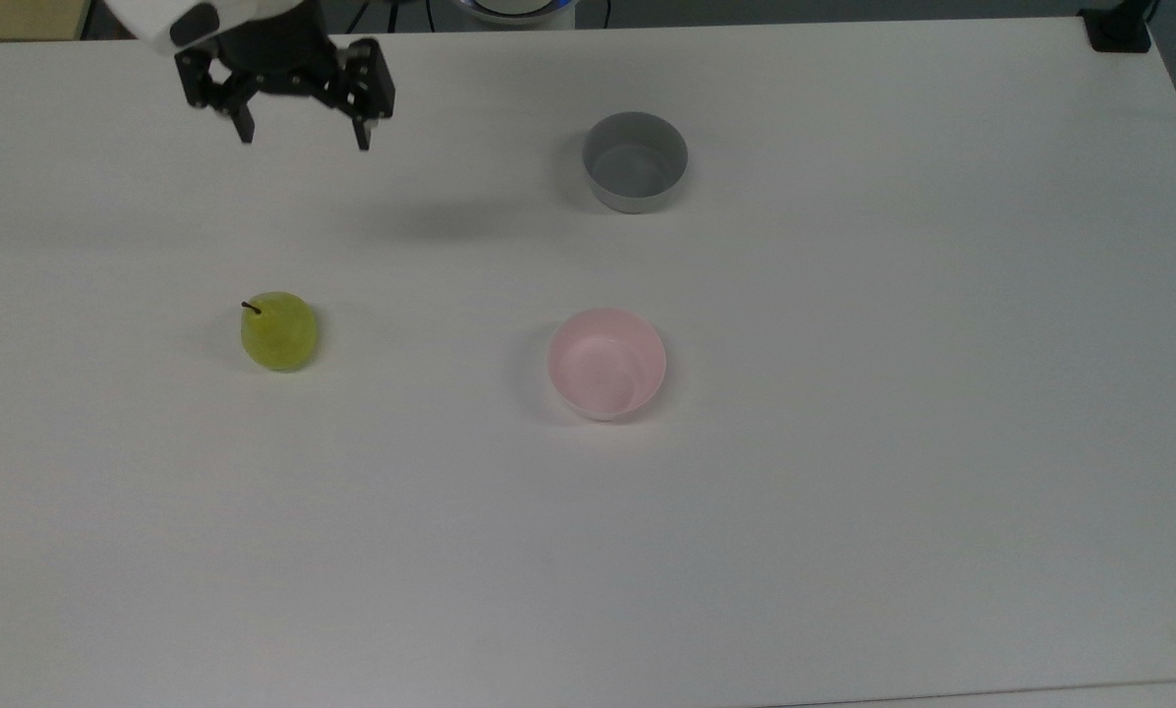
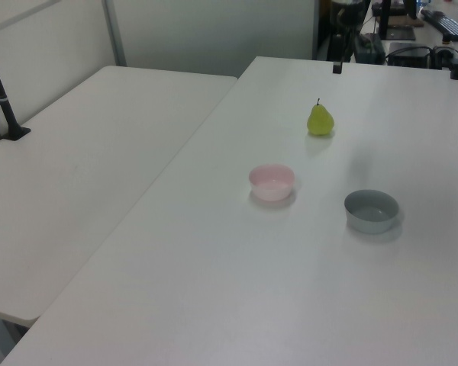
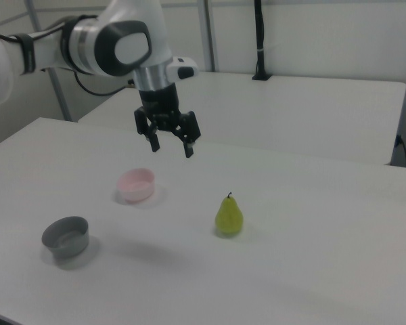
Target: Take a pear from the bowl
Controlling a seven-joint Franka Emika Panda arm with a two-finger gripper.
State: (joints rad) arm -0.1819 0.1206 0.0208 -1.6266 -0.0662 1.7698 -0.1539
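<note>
Top view: overhead, looking steeply down on white table [image 1: 844, 551]. Left view: raised, oblique, farther back, looking along table toward robot end, second table [image 2: 76, 198] at the left view's left. Right view: lower, nearer, from opposite side. Shared: pear [image 1: 278, 331], pink bowl [image 1: 606, 364], grey bowl [image 1: 635, 161].

Count, top view:
- pear [image 1: 278, 332]: 1, left of centre in frame, on table.
- bowls: 2. Pink bowl [image 1: 606, 363] at centre; grey bowl [image 1: 634, 161] in upper middle.
- gripper [image 1: 305, 138]: 1, upper left of frame, fingers spread, nothing between.
- white tables: 2 in left view. Main table [image 2: 305, 290] at right of frame, second table [image 2: 84, 152] at left.
</note>
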